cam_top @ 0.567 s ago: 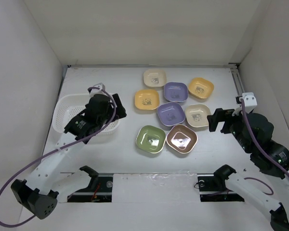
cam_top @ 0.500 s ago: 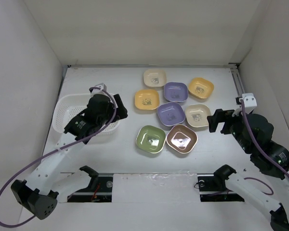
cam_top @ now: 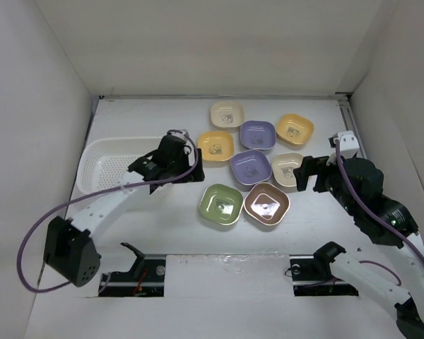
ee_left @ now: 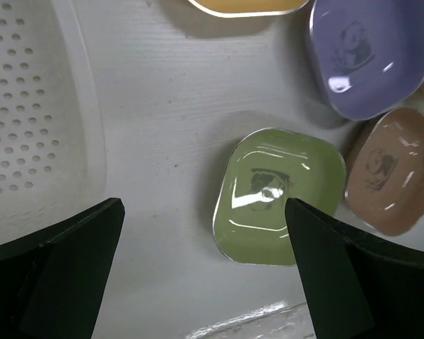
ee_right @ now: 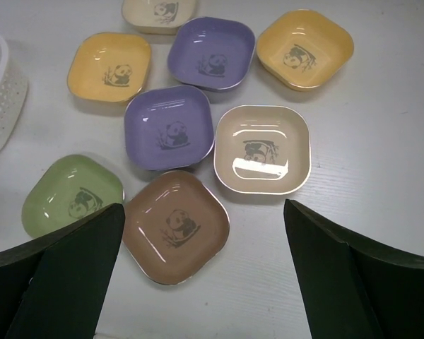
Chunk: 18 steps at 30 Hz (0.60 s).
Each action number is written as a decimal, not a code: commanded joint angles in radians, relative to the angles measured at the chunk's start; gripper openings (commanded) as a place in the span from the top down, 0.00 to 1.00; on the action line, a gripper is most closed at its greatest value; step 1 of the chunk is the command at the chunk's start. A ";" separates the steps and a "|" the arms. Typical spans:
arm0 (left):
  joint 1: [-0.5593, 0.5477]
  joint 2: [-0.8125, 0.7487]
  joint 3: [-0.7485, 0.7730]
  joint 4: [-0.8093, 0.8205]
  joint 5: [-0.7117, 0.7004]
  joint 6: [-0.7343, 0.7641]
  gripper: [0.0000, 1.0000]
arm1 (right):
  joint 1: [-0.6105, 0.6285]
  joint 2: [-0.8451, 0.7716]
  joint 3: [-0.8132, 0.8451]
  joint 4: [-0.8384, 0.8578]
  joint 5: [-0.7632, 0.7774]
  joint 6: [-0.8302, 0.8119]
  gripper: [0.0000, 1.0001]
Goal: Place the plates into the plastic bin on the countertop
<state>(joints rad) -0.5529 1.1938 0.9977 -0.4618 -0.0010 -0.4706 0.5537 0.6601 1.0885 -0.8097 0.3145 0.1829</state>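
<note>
White matte countertop (cam_top: 148, 120) boxed in by white walls, with the plastic bin (cam_top: 106, 169) at the left and no dish visible in its uncovered part. Right of it, all eight plates (cam_top: 251, 166) lying flat and unstacked in a tight cluster, probably for lifting one at a time by the rim. Spread wide and holding nothing, left gripper (ee_left: 203, 205) poised between bin and green plate (ee_left: 279, 194), likely lining up on that nearest dish. Equally wide and empty, right gripper (ee_right: 203, 205) hovering over brown plate (ee_right: 177, 227) and beige plate (ee_right: 263, 150), seemingly ready for the cluster's right side.
</note>
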 commanded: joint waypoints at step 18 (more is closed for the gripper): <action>-0.323 0.414 0.002 0.037 -0.224 -0.201 0.29 | -0.005 -0.036 0.019 0.081 -0.057 -0.049 0.00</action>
<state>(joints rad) -0.8745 1.6230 1.0058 -0.4366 -0.1577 -0.6041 0.5510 0.6525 1.0779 -0.7769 0.2756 0.1482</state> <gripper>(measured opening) 0.722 0.998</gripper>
